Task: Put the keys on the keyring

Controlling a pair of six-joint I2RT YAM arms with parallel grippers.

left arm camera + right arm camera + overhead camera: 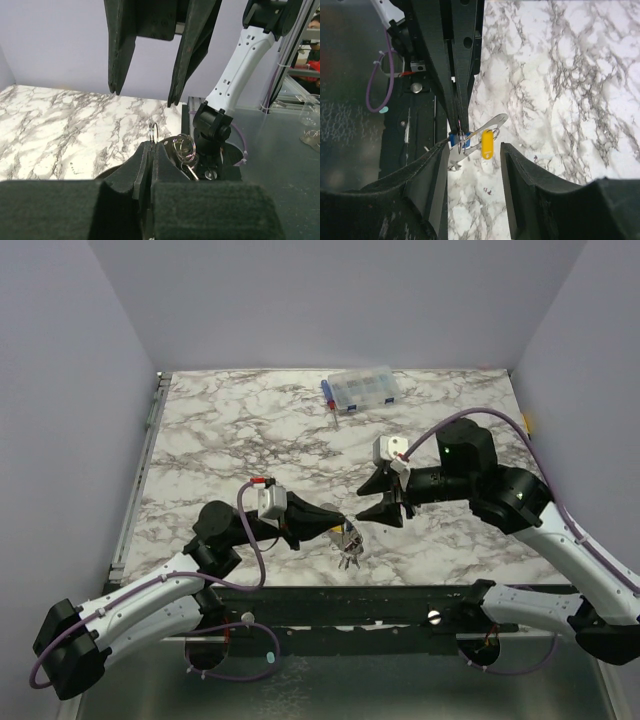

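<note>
Left gripper (338, 521) was found with its black, wedge-shaped jaws pressed fully together, pinching the keyring (153, 131), a thin silver wire hoop whose top arc stood upright just above the closed fingertips. The ring sat at lower centre of the top view, just above the near edge of the table (230, 430), a glossy white surface with grey marble veining. The keys (487, 143) hung from the ring in a small cluster: one yellow oblong tag, one blue piece against the left fingertips, and a pale clear tag angled toward the upper right.

Right gripper (362, 504) stood about half open and gripped nothing; its matte black fingers (432, 180) were just to the right of the hanging cluster without touching it, as far as the right wrist view showed.

A clear compartment box (360, 390) with blue contents lay at upper centre of the table, well apart from both grippers.
</note>
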